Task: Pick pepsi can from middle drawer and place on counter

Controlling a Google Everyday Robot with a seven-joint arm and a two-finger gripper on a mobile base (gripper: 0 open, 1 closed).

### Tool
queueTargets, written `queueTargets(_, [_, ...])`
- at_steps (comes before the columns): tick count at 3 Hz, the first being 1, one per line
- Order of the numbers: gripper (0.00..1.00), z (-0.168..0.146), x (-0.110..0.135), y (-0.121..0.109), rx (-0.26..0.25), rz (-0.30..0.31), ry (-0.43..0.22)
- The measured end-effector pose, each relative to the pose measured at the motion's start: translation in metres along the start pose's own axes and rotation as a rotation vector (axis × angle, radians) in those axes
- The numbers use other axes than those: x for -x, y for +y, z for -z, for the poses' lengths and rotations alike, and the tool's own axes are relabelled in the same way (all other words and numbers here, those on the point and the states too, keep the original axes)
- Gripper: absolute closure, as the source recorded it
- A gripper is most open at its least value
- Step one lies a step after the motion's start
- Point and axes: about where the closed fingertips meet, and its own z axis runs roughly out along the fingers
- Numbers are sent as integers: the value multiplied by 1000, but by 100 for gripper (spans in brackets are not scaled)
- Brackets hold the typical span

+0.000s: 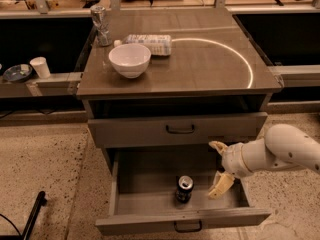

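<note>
The pepsi can (pixel 184 188) stands upright near the front of the pulled-out middle drawer (pixel 145 176), a deep grey-brown tray with a black handle on its front panel. My gripper (pixel 219 167) is open. It hangs inside the drawer's right half, a short way right of the can and not touching it. One pale finger (pixel 218 146) is up near the drawer above and the other (pixel 220 186) is down at can height. The glossy counter (pixel 210 69) with its bright arc lies above.
On the counter stand a white bowl (pixel 129 60), a clear plastic bottle lying on its side (pixel 147 44) and a glass (pixel 101 24). The upper drawer (pixel 180 129) is slightly ajar. A paper cup (pixel 39 66) and a dish (pixel 17 73) sit on the left bench. A black bar (pixel 32 216) lies on the floor.
</note>
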Motion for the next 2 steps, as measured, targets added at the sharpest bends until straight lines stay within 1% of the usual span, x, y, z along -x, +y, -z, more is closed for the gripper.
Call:
queueTargets(1, [0, -40, -13, 9, 19, 97, -47])
queueTargets(2, [0, -72, -21, 13, 31, 147, -68])
